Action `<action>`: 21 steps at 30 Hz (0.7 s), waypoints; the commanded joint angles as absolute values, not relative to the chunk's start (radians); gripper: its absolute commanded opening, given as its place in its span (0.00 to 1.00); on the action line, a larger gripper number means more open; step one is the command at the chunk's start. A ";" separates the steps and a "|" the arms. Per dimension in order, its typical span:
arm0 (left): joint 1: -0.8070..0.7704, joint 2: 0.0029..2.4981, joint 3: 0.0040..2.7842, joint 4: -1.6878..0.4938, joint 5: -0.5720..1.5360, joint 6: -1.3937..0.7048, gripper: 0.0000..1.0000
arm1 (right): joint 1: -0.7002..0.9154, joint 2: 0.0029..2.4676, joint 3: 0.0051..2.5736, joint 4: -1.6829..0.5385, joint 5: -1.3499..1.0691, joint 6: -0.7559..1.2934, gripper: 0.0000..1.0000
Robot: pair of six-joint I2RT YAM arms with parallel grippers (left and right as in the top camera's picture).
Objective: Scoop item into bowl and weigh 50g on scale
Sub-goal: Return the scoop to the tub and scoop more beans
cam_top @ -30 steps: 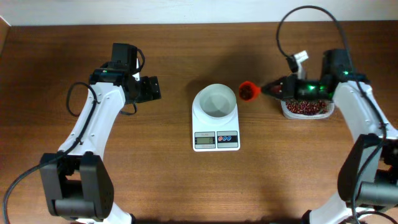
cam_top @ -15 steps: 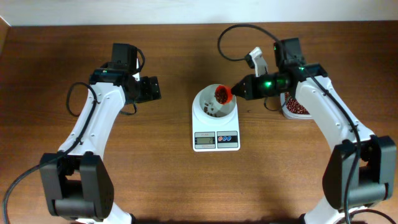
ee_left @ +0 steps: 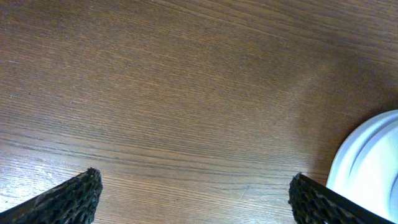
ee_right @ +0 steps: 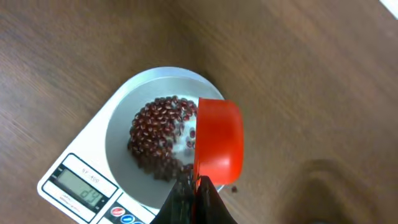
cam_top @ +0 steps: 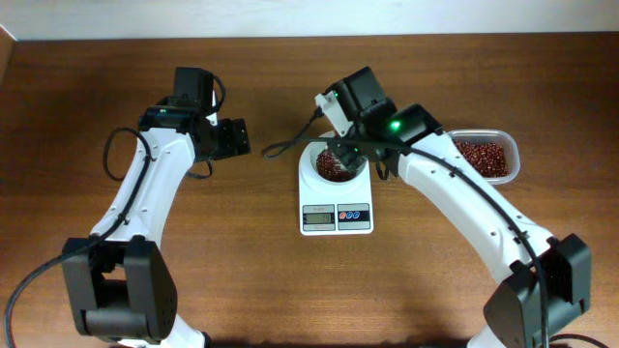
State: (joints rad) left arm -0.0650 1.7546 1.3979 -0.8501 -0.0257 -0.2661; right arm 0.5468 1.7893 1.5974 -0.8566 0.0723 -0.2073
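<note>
The white bowl [cam_top: 311, 160] sits on the white scale [cam_top: 336, 211] and holds a heap of dark red-brown beans [cam_top: 332, 162]; both also show in the right wrist view, bowl [ee_right: 121, 130] and beans [ee_right: 157, 127]. The scale's display [ee_right: 79, 186] shows digits. My right gripper [ee_right: 198, 182] is shut on the handle of an orange scoop [ee_right: 217, 142], tipped on its side over the bowl's rim. One bean [ee_right: 234, 189] lies on the table beside the scale. My left gripper [ee_left: 193, 196] is open and empty over bare wood, left of the bowl's edge [ee_left: 367, 162].
A clear plastic tub [cam_top: 486, 158] with more beans stands at the right of the scale. The right arm [cam_top: 455, 193] reaches across above the bowl, with a cable looping left of it. The left arm [cam_top: 160, 155] hangs at the far left.
The right arm has swung further left over the bowl and tipped the scoop; the bowl now holds a heap of beans. The tub is uncovered. The left arm has not moved.
</note>
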 commanded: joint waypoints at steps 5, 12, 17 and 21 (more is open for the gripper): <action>-0.060 1.760 1.399 -0.851 -0.029 -0.269 0.99 | 0.410 1.760 1.629 -0.859 -0.241 -0.031 0.04; -0.060 1.760 1.399 -0.851 -0.029 -0.269 0.99 | -0.219 1.761 1.630 -1.095 -0.382 -0.052 0.04; -0.060 1.760 1.399 -0.851 -0.029 -0.269 0.99 | -0.253 1.814 1.577 -1.092 -0.167 -0.051 0.04; -0.060 1.760 1.399 -0.851 -0.029 -0.269 0.99 | -0.247 1.882 1.468 -0.947 -0.214 -0.043 0.04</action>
